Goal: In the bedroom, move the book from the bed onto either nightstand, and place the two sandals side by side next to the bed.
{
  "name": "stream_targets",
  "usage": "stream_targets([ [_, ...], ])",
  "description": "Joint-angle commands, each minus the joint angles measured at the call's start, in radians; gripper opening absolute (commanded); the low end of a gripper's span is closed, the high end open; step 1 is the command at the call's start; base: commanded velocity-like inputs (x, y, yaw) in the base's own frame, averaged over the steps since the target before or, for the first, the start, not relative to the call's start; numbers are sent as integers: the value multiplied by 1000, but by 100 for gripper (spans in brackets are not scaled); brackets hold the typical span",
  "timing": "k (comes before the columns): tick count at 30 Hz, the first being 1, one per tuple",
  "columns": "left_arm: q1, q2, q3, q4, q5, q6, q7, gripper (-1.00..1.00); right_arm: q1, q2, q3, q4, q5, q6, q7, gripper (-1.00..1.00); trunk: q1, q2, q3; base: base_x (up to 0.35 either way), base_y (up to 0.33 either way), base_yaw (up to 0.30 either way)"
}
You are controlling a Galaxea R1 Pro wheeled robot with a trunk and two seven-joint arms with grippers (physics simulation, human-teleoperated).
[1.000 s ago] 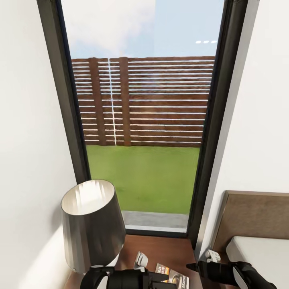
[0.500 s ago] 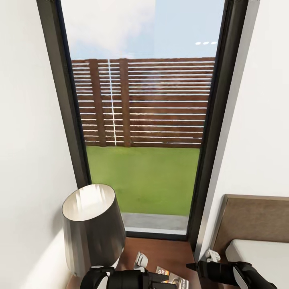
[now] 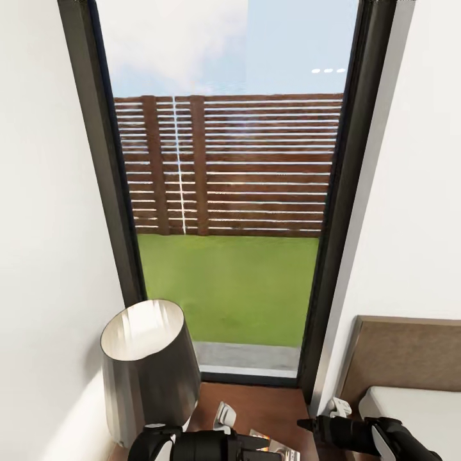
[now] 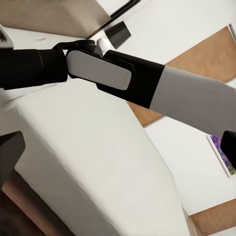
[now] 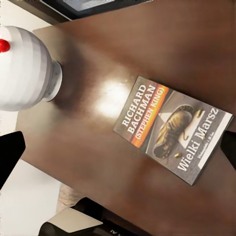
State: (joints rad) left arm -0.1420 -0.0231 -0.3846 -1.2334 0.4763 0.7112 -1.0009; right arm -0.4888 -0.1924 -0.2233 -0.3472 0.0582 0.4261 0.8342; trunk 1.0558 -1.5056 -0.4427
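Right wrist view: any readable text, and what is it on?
"RICHARD BACHMAN" on the book cover, which lies flat on the nightstand.
"(STEPHEN KING)" on the cover's orange band.
"Wielki Marsz" in white along the cover.
A smaller line beneath the title is too small to read.
Head view: the book's lettering is too cut off to read.

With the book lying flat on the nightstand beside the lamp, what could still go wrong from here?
1. The lamp stands close to the left gripper; pulling that arm back carelessly might knock it.
2. The book lies near one edge of the nightstand, so a brush from the right gripper could push it off.
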Motion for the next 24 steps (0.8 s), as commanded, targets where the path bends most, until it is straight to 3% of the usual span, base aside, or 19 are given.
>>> stream_targets([
  [1,-1,0,0,0,5,7,0,100,-1,1,-8,-1,6,8,5,100,-4,7,2,0,0,0],
  [24,-1,1,0,1,4,7,2,100,-1,2,-10,-2,6,6,5,100,-92,168,81,0,0,15],
])
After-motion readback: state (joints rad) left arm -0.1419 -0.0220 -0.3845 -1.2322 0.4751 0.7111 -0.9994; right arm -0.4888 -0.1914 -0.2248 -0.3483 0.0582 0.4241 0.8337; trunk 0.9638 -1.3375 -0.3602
